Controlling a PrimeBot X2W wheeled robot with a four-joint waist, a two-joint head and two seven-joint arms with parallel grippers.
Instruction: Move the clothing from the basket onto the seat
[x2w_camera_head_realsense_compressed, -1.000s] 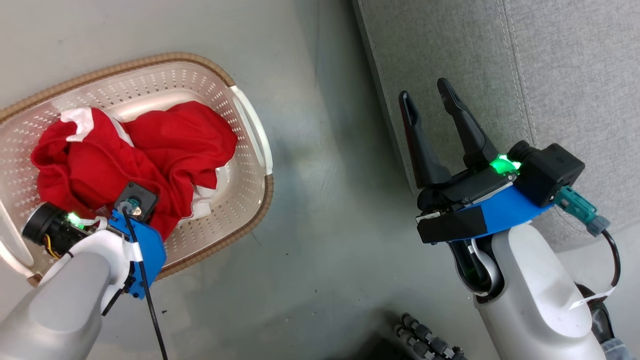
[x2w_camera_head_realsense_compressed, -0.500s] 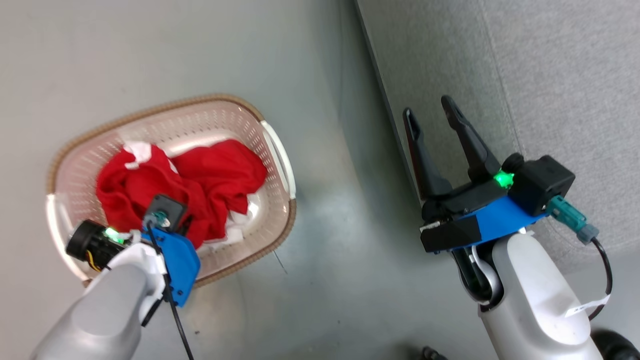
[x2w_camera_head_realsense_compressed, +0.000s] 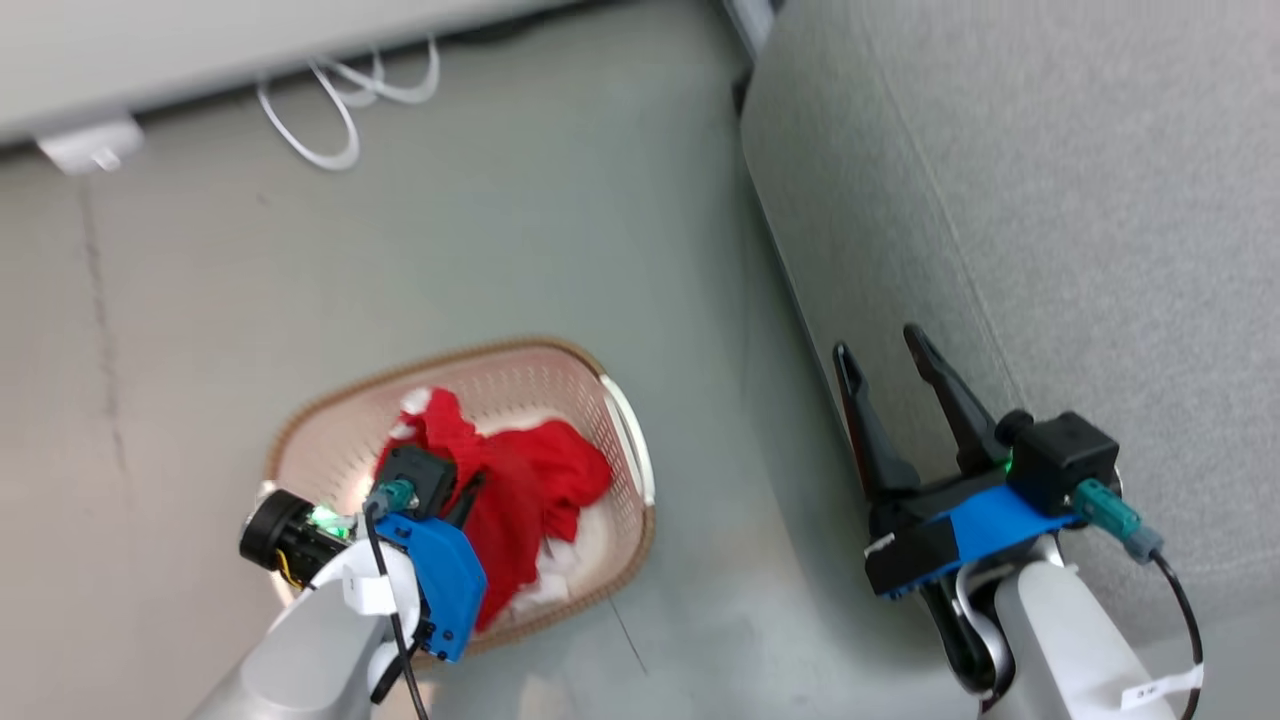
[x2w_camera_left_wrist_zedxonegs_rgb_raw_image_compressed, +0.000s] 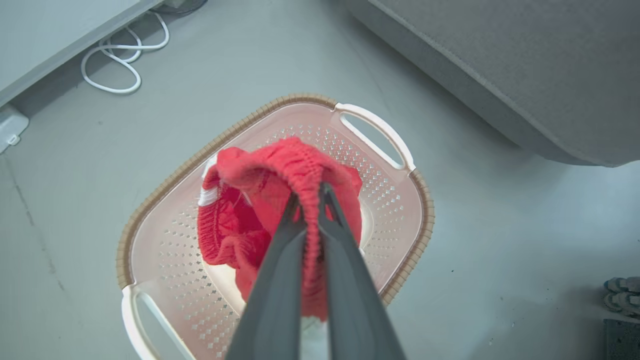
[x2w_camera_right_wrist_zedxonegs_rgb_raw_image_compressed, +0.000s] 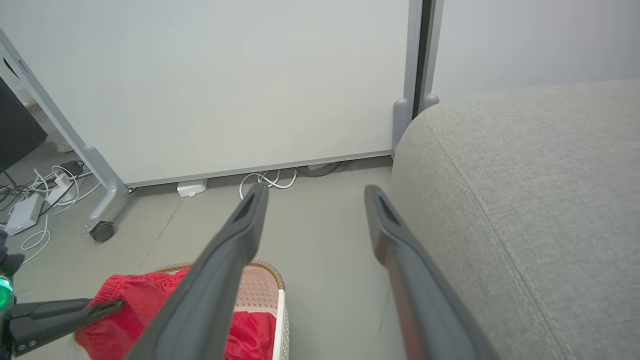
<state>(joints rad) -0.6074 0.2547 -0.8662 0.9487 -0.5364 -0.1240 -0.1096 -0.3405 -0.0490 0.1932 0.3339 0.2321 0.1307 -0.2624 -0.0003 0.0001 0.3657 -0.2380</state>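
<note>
Left gripper (x2w_camera_left_wrist_zedxonegs_rgb_raw_image_compressed: 310, 196): fingers pinched tight on a fold of the red clothing (x2w_camera_left_wrist_zedxonegs_rgb_raw_image_compressed: 235, 235). The rest trails into the middle of the basket (x2w_camera_left_wrist_zedxonegs_rgb_raw_image_compressed: 400, 220), on the floor (x2w_camera_head_realsense_compressed: 600, 230). Right gripper (x2w_camera_head_realsense_compressed: 880, 342): spread wide, empty, at the near edge of the seat (x2w_camera_head_realsense_compressed: 1050, 250).

Hoists the clothing (x2w_camera_left_wrist_zedxonegs_rgb_raw_image_compressed: 295, 165) in the left gripper (x2w_camera_left_wrist_zedxonegs_rgb_raw_image_compressed: 310, 192) into a hanging bunch over the basket (x2w_camera_left_wrist_zedxonegs_rgb_raw_image_compressed: 390, 210), no longer spread low and wide across it. Bares more of the basket's inside. Swings the head view up and back: shows the basket smaller and lower, brings a pale panel (x2w_camera_head_realsense_compressed: 200, 50) and white cables (x2w_camera_head_realsense_compressed: 340, 110) into the top.
</note>
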